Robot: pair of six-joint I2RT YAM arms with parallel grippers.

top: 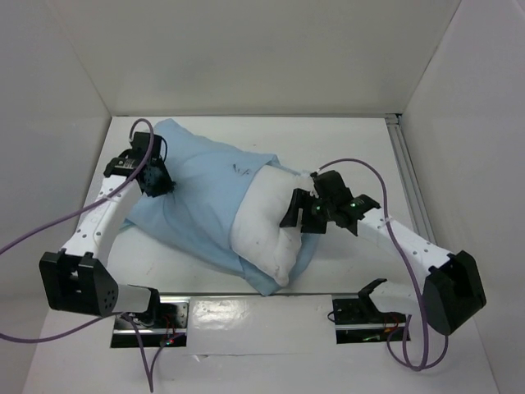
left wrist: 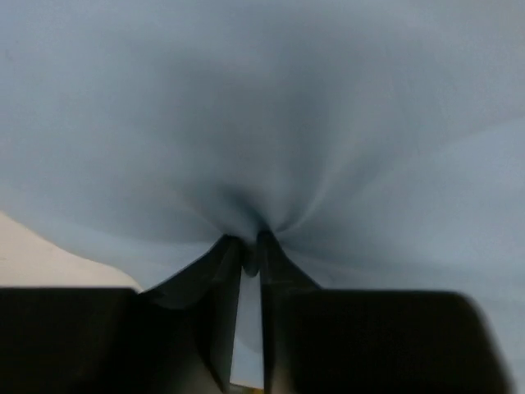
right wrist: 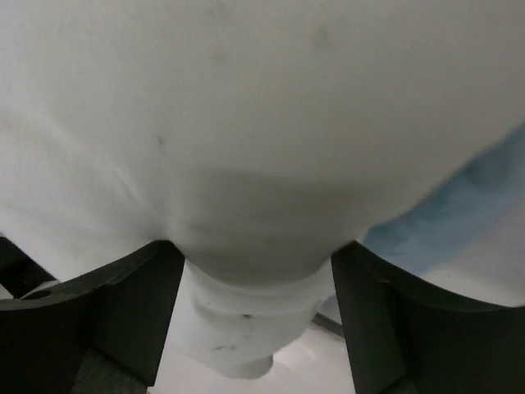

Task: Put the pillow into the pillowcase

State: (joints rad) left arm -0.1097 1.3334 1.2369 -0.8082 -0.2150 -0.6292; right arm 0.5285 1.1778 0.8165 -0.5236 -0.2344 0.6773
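One pillow (top: 267, 228) lies on the bench (top: 344, 144), about half inside the one pillowcase (top: 205, 193); its white right end sticks out of the opening. That end apparently remains to be covered. Two end effectors: left (top: 161, 187) pinches the pillowcase's far-left end; right (top: 297, 212) gapes wide astride the exposed pillow.

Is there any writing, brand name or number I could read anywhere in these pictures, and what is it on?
No text can be read in any view.
A small dark mark on the light blue cloth pillowcase: too small to read.
The plump white fabric pillow: no lettering shows.
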